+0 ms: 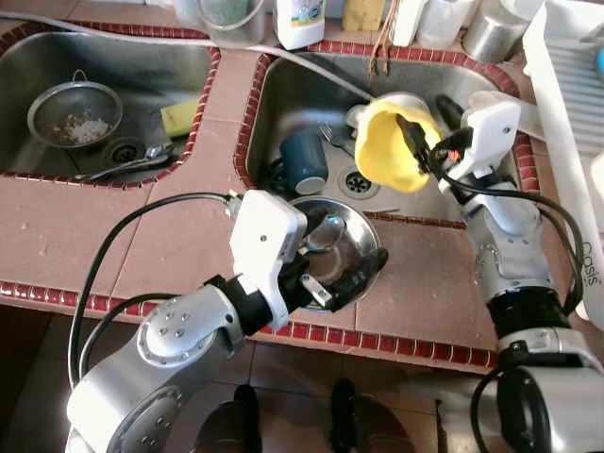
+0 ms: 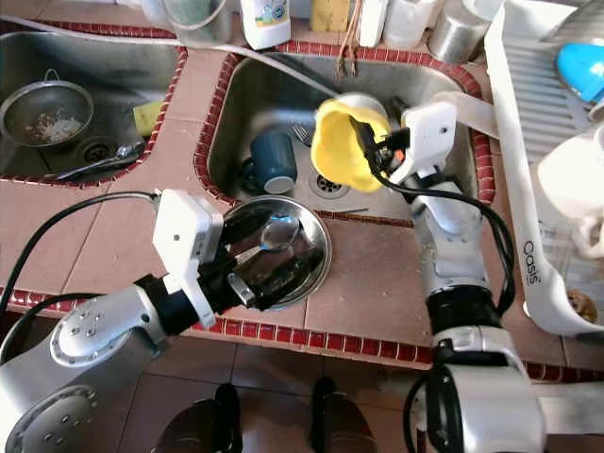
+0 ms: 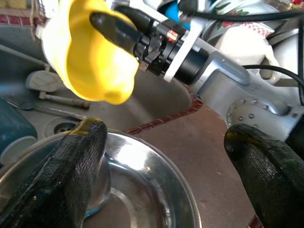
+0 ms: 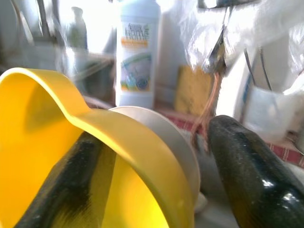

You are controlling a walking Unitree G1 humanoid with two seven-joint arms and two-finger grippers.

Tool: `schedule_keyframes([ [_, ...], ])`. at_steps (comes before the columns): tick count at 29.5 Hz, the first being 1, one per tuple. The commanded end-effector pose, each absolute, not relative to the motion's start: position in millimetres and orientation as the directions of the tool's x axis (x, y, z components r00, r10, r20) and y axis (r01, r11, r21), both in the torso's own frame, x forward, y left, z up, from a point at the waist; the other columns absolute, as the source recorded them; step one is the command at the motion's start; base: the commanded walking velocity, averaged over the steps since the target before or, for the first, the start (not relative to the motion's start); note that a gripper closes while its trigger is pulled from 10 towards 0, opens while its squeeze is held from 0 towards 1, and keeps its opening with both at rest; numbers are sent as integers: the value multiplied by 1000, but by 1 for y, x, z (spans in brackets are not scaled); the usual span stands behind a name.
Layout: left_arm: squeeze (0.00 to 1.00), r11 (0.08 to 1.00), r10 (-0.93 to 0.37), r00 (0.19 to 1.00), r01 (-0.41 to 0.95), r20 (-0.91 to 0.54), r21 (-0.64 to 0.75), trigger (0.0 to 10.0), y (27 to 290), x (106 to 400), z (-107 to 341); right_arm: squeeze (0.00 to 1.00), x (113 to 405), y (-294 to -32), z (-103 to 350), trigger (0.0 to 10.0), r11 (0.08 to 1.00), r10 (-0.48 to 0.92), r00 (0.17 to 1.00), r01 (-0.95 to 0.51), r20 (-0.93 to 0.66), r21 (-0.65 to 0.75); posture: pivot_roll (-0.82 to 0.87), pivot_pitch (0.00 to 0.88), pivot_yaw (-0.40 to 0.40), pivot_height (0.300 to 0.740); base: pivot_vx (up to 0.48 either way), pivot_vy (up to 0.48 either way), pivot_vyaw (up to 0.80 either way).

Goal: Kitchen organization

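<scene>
Tiled in brownish pink with a red edge, the desk [image 1: 66,236] carries two steel sinks, and most of the tidying looks undone. At the robot's right a white dish rack [image 2: 528,189] already holds a blue dish [image 2: 580,71] and a white jug [image 2: 576,179], so a few pieces appear put away. Much waits in the right sink [image 1: 283,104]: a dark blue mug [image 1: 304,160], a fork [image 1: 332,139] and a white bowl partly hidden behind the yellow one. The left sink [image 1: 28,66] holds a strainer [image 1: 74,111] with food scraps, a yellow sponge [image 1: 177,116] and some utensils. A steel bowl [image 1: 363,247] sits on the desk at the sink's front edge; the left tool [image 1: 326,274] has one finger inside it and one outside, spread wide and not clamped. The right tool [image 1: 429,151] hangs above the right sink with its fingers open around a yellow bowl's rim, one finger within. That bowl does not seem to be in transit. A detergent bottle [image 1: 300,21] and jars stand behind the sinks.
</scene>
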State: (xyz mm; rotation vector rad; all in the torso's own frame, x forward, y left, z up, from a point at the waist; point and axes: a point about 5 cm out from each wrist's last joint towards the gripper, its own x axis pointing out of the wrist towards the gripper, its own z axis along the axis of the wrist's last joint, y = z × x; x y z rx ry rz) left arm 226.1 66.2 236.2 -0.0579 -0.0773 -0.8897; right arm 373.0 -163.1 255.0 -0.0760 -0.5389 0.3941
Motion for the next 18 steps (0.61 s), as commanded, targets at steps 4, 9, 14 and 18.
schedule_keyframes([
  [4, 0, 638, -766, 635, 770, 103, -3, 10000, 69, 232, 238, 1000, 360, -154, 255, 10000, 923, 371, 768, -365, 522, -119, -56, 294, 15, 740, 0, 0, 0],
  [9, 0, 643, -762, 638, 766, 110, 9, 10000, 71, 236, 240, 1000, 355, -155, 250, 10000, 933, 344, 789, -346, 509, -94, -57, 281, 22, 740, 0, 0, 0],
  [14, 0, 633, -770, 628, 774, 108, 9, 10000, 71, 235, 240, 1000, 358, -172, 234, 10000, 958, 285, 869, -251, 404, -136, -55, 286, 30, 740, 0, 0, 0],
  [18, 0, 628, -774, 624, 778, 106, 8, 10000, 71, 233, 239, 1000, 361, -185, 215, 10000, 957, 217, 938, -150, 272, -247, -55, 289, 28, 740, 0, 0, 0],
])
